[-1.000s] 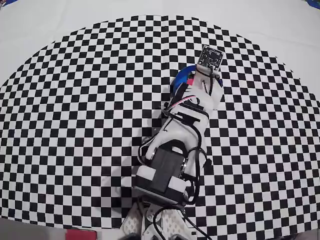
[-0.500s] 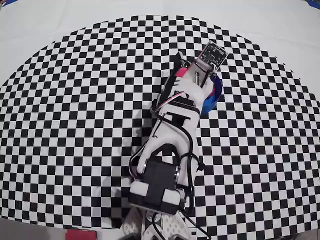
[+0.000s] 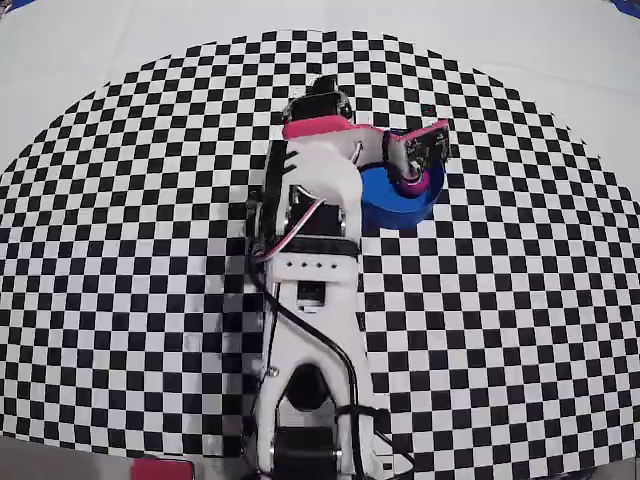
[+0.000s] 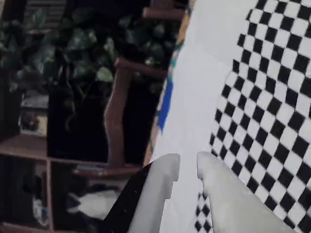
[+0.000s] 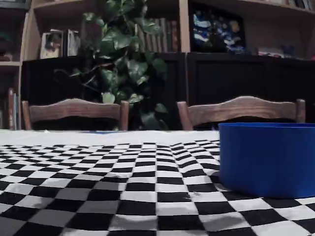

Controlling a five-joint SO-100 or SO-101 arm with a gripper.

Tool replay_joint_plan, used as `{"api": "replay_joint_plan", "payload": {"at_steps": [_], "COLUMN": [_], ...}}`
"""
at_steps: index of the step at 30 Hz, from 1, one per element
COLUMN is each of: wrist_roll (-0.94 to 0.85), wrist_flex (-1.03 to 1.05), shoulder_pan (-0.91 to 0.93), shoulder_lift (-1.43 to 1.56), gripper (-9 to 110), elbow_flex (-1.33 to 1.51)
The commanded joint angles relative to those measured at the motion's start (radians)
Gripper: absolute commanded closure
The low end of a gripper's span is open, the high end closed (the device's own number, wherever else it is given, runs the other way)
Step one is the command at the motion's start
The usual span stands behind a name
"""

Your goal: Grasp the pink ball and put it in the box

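Note:
In the overhead view the blue box stands right of the arm, and the pink ball lies inside it, partly covered by the arm's camera board. The arm's white body rises left of the box, and its fingertips are hidden there. In the wrist view my gripper is open with a narrow gap and nothing between its white fingers. It points past the table's edge toward dark shelves. The fixed view shows the box's wall at the right, with the ball hidden inside.
The checkered mat covers a white table. Behind the table in the fixed view stand two wooden chairs, a leafy plant and bookshelves.
The arm has swung left and rolled, so its camera board now points right. The box is partly uncovered and the pink ball lies in it.

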Motion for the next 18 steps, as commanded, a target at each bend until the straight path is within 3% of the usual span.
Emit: {"api": "replay_joint_plan", "payload": {"at_steps": [1, 10, 18], "wrist_roll": [0.074, 0.135, 0.135], "wrist_flex": [0.037, 0.322, 0.518], "shoulder_pan": [-0.037, -0.083, -0.091], "shoulder_lift": [0.199, 0.664, 0.881], "gripper": [101, 101, 101], "elbow_flex": [0.124, 0.492, 0.641]}}
